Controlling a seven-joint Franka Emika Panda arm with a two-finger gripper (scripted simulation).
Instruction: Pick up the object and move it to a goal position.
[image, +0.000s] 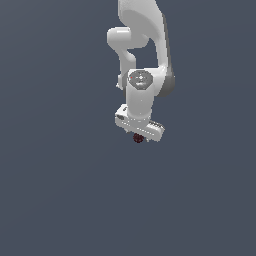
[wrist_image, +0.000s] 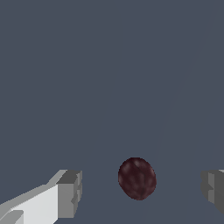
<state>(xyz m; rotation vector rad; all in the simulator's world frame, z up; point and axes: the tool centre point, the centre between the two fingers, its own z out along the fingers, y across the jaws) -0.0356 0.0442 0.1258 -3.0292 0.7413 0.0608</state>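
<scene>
The object (wrist_image: 137, 178) is a small dark red ball with darker specks, resting on the flat grey surface. In the wrist view it lies between my two grey fingertips (wrist_image: 71, 193), with a clear gap on each side. My gripper (wrist_image: 142, 192) is open around it, touching nothing. In the exterior view the white arm hangs straight down over the object (image: 138, 138), which peeks out just under the gripper (image: 139, 136); the fingertips just show there below the hand.
Plain dark grey surface (image: 60, 190) all around, with no other objects or edges visible.
</scene>
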